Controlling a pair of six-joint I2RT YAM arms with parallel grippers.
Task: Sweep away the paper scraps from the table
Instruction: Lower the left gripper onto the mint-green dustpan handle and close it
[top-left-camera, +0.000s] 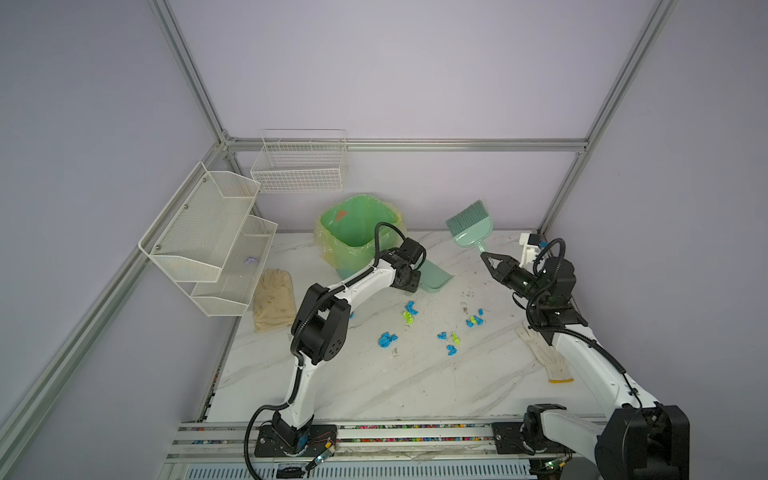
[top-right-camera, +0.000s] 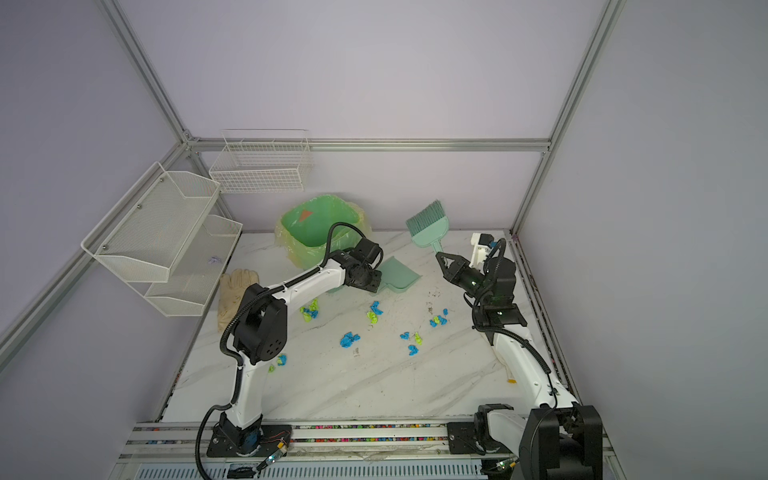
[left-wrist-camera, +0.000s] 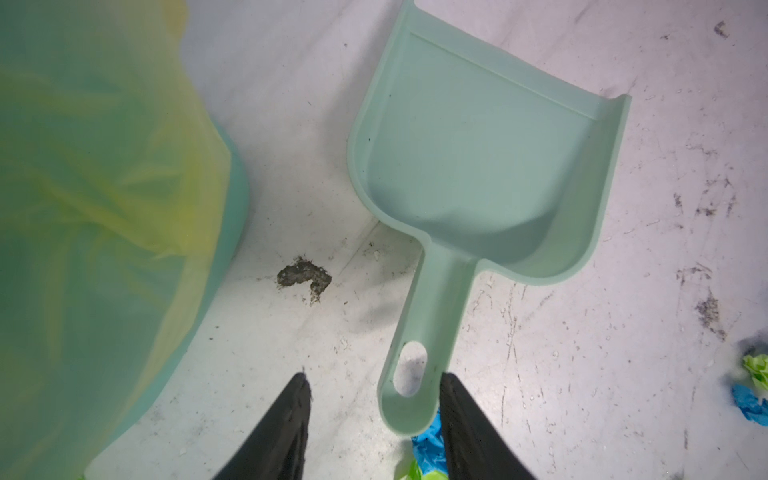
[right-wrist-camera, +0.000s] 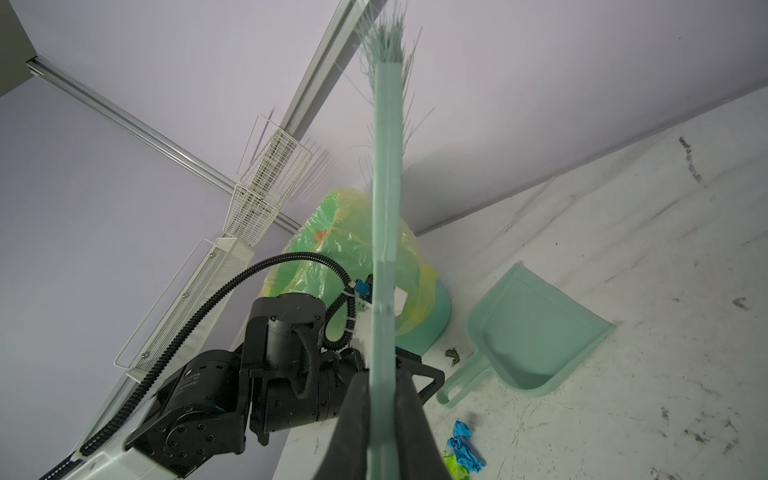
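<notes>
Blue and lime-green paper scraps (top-left-camera: 386, 340) (top-right-camera: 350, 339) lie scattered over the middle of the white marbled table (top-left-camera: 374, 386); some sit by my left elbow (top-right-camera: 309, 309). A mint dustpan (top-left-camera: 434, 276) (left-wrist-camera: 478, 166) rests flat next to the bin. My left gripper (left-wrist-camera: 374, 378) (top-left-camera: 410, 283) is open above the end of the dustpan's handle, not touching it yet. A blue scrap (left-wrist-camera: 428, 446) lies under the handle's end. My right gripper (right-wrist-camera: 382, 374) (top-left-camera: 487, 257) is shut on the handle of a mint brush (top-left-camera: 471, 226) (right-wrist-camera: 386, 166), held above the table with the bristles up.
A green bin with a yellow-green liner (top-left-camera: 357, 232) stands at the back beside the dustpan. Beige gloves (top-left-camera: 274, 299) lie at the left, a white knitted glove (top-left-camera: 544, 357) under my right arm. White mesh shelves (top-left-camera: 212, 237) and a wire basket (top-left-camera: 299, 166) hang on the walls.
</notes>
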